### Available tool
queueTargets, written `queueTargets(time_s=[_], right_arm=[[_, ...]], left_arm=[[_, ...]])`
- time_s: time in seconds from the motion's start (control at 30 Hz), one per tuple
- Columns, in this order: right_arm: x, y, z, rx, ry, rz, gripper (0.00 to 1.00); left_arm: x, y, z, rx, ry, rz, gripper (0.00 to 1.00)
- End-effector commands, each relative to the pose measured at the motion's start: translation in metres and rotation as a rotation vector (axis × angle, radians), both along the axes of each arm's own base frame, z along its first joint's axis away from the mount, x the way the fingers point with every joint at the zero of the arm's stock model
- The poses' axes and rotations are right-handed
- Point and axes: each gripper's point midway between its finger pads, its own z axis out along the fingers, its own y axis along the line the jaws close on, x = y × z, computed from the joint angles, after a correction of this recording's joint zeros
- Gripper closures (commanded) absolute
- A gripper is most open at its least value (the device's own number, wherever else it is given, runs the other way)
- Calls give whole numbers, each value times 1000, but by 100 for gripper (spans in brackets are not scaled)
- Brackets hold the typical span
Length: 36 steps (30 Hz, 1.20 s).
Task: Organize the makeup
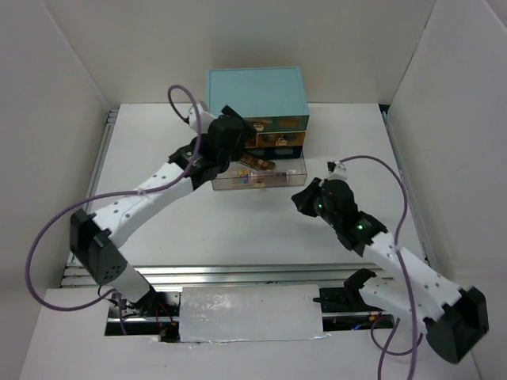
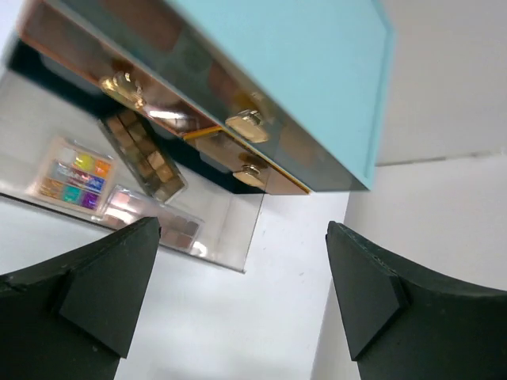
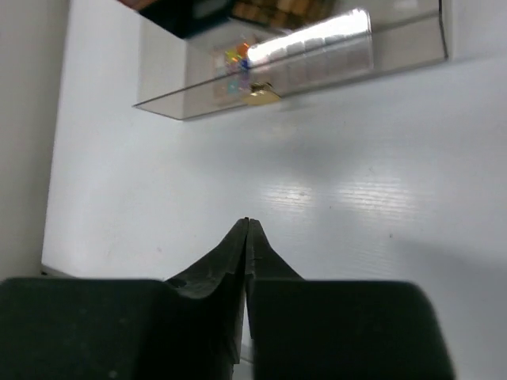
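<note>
1. Left gripper (image 2: pixel 242 237): I see both fingers (image 2: pixel 103 293) spread wide, with nothing between them but table (image 1: pixel 238 229) and the corner of the drawer.
2. Just ahead of the left fingertips stands the teal chest (image 2: pixel 301 71). Two gold knobs (image 2: pixel 247 125) on its upper drawer fronts sit straight ahead, in line with the gap.
3. The clear bottom drawer (image 3: pixel 380 55) is pulled out, and its near corner lies just beyond the left-hand finger.
4. Makeup in that drawer, ahead of the left-hand finger and off to its outer side:
   - square multicolour palette (image 2: pixel 75 176), farthest out;
   - brown eyeshadow palette (image 2: pixel 142 154), askew, with one end toward the chest; I cannot tell whether it lies flat;
   - pinkish eyeshadow palette (image 2: pixel 162 222), nearest the fingertip, by the drawer's front wall.
5. Other cosmetics: none that I can make out in any view.
6. Right gripper (image 3: pixel 245 229): its fingers are pressed tip to tip and hold nothing.
7. The right fingertips are over bare table. The drawer front and its gold drawer knob (image 3: pixel 260 95) lie straight ahead of them, well apart.
</note>
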Motion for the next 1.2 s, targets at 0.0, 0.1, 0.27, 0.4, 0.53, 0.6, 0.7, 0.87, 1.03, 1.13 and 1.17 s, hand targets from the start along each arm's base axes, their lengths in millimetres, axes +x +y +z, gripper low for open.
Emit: queueTargets(time_s=[0.0,0.1,0.27,0.4,0.53,0.6,0.7,0.87,1.03,1.13,1.17], right_arm=[[38,29,-2,150,27,-59,100],[53,43,-40,272,182,-157,100],[78,72,-86,532,372,-326,100],[94,91,-114,546,457,-440,100],[112,100,-142,588,512,-538,100],[120,102,-146,593,508,-567,100],[132,106,-154,611,509,-614,100],[155,117,-156,634,484,-626,100],[176,125,-155,663,461,-627,100],[192,129,-151,668,444,-620,100],[196,129,-151,662,441,-621,100]], left_arm=[[-49,53,38,298,36,-86,1],[-84,81,9,469,135,-175,1],[-161,130,-24,557,141,-336,1],[-206,157,3,583,-88,-482,1],[-226,186,4,579,-195,-428,1],[-236,189,14,537,-283,-437,0],[-242,189,22,508,-360,-441,1],[-241,180,15,521,-342,-492,1],[-239,171,11,534,-327,-536,1],[-240,170,12,528,-337,-542,1],[-241,171,13,523,-343,-539,1]])
